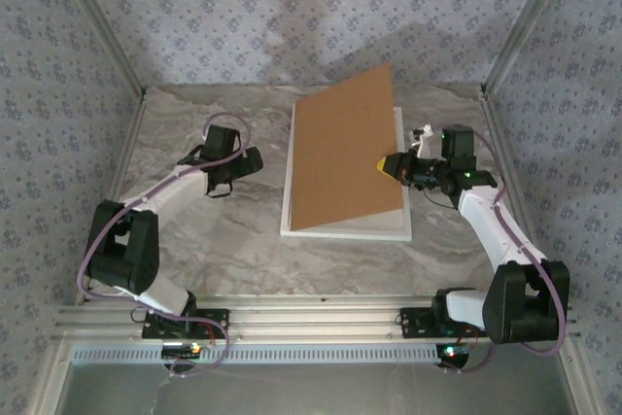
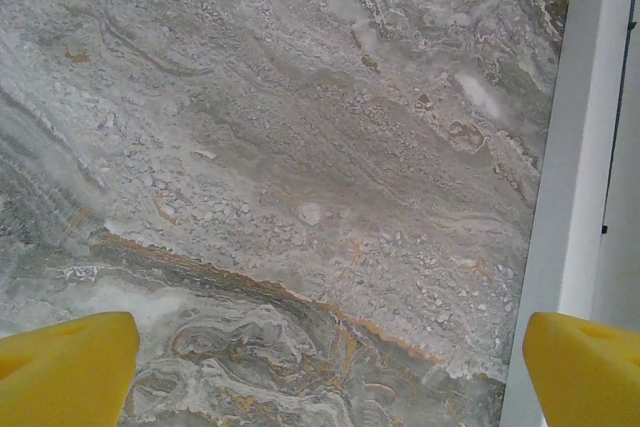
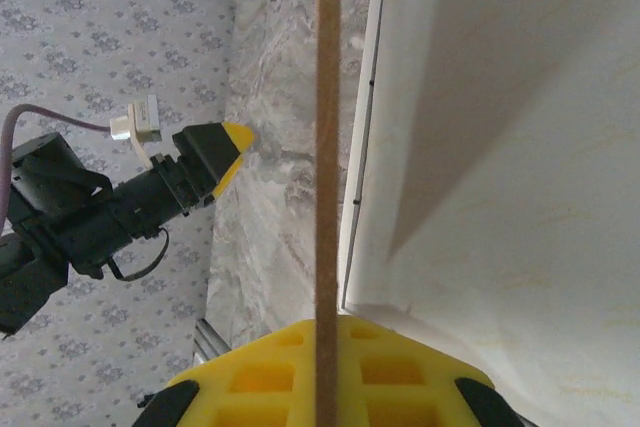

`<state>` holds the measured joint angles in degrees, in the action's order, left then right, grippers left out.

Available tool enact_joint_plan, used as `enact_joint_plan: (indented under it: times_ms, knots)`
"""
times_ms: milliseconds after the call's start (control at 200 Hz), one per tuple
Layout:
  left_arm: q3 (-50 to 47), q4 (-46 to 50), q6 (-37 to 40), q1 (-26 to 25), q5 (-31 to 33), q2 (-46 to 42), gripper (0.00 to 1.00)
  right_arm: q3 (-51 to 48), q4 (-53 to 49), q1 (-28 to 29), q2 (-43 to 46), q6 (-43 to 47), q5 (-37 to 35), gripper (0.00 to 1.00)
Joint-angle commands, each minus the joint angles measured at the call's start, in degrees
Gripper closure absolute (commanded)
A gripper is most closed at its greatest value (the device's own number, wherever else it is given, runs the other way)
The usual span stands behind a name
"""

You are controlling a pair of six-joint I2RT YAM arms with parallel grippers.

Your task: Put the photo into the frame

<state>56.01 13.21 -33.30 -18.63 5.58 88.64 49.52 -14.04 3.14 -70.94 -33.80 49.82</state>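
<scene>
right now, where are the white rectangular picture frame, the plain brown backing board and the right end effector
white rectangular picture frame [image 1: 364,230]: top view, its near rail
plain brown backing board [image 1: 345,148]: top view, middle of its tilted face
right end effector [image 1: 386,164]: top view, yellow fingertips shut on the board's right edge

one frame, one board, two claws

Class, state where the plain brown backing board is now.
Top view, mid-table: the brown backing board leans over the white rectangular frame, its raised right edge pinched by the right gripper, its left edge down on it.
</scene>
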Motion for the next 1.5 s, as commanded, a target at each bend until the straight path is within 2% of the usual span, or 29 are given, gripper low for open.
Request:
enact_joint_plan:
  times_ms: [0,270,790,1499]
  knots:
    - [-0.94,-1.19,-1.11,0.26,-0.82,-1.36,0.01,-0.8,7.19,-0.08,1.58,-1.75,4.64,1.0]
    - [-2.31,-3.37,-2.33,0.26,-3.61,-0.65,0.01,-3.99,15.05,-3.24,-1.02,-7.27,6.58,1.0]
    - [-2.44,-4.38,-2.73,0.04,-5.61,0.9,0.02,-6.38,19.58,-6.46,-7.7,-9.4,9.4,1.0]
    - [-1.53,-4.6,-2.89,-0.79,-6.38,3.02,0.01,-8.29,19.15,-7.32,-12.15,-3.48,15.68,1.0]
